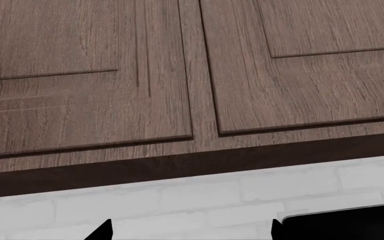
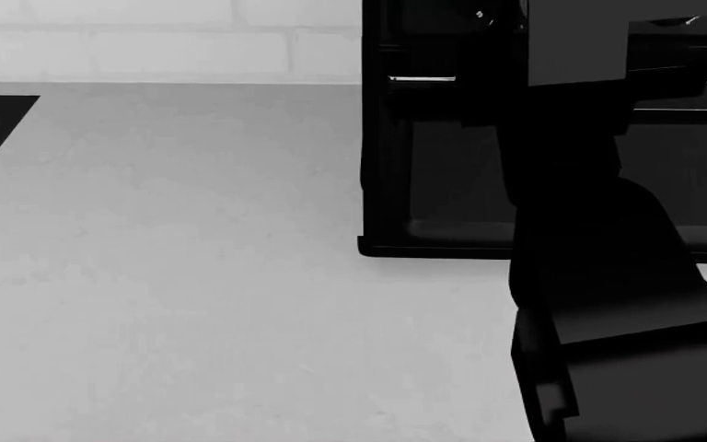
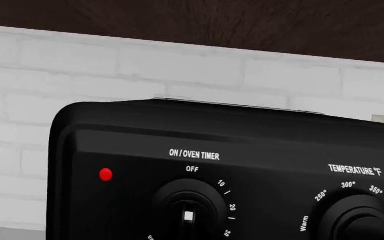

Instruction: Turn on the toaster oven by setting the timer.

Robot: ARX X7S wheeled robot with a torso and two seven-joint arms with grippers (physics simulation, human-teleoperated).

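We have the toaster oven (image 2: 452,166) at the far right of the surface (image 2: 181,276); its timer (image 3: 188,210) reads near OFF. We cannot tell how either hand stands. Reaching blind, we risk grabbing the temperature knob (image 3: 359,220) instead.

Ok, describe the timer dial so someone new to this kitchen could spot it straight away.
Find the black toaster oven against the white brick wall. On its control panel, the timer is the round black knob under the words ON / OVEN TIMER, beside a red light. Unlike the neighbouring temperature knob, it is ringed by OFF, 10, 20, 30.
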